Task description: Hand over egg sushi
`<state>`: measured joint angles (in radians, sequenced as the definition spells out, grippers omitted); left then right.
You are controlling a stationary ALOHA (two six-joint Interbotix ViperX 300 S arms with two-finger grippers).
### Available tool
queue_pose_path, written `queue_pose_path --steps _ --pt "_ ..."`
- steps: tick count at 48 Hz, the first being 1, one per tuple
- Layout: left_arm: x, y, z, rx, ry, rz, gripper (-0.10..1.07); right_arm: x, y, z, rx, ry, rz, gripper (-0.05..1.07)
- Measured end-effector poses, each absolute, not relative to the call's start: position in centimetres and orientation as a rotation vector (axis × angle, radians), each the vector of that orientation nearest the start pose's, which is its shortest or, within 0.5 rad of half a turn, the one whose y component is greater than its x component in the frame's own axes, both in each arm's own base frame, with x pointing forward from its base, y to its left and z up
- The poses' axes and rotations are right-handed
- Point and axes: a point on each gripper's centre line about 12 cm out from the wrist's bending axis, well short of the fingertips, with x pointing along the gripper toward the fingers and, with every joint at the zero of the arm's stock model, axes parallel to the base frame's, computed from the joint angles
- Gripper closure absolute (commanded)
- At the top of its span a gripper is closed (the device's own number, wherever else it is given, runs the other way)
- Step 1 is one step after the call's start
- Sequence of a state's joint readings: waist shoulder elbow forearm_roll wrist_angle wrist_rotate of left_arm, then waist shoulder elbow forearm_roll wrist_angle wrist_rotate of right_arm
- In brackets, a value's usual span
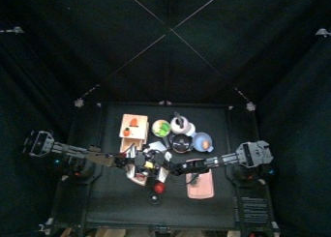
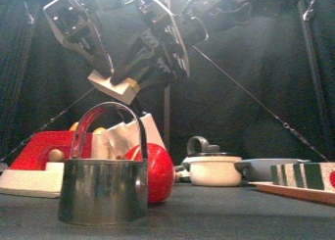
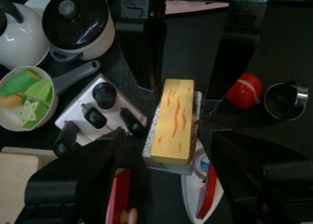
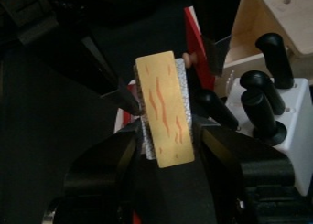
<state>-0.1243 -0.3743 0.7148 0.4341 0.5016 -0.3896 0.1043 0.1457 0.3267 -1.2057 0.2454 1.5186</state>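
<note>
The right end effector [image 4: 166,127] pinched the egg sushi [image 4: 163,107] by its long sides, up in the air above the counter [image 2: 222,210] and clear of everything on it. The left end effector [image 3: 184,127] stood spread wide, one jaw on either side of the same yellow block, which sat in the gap between them. Below and in front of both stood a metal bucket [image 2: 102,180] beside a red round toy [image 2: 157,171].

Yellow egg sushi [image 4: 166,107], held aloft, tilted
</note>
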Motion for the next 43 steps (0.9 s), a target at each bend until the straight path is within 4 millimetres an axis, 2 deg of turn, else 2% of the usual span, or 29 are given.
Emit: queue_pose_path --steps 28,43 --pt "30.81 -1.57 24.18 0.104 0.802 0.075 0.03 46.71 2.12 21.68 0.220 0.530 -0.211 0.35" --pt "30.75 -1.65 24.07 0.107 0.805 0.071 0.23 46.78 2.04 21.78 0.205 0.526 -0.203 0.34"
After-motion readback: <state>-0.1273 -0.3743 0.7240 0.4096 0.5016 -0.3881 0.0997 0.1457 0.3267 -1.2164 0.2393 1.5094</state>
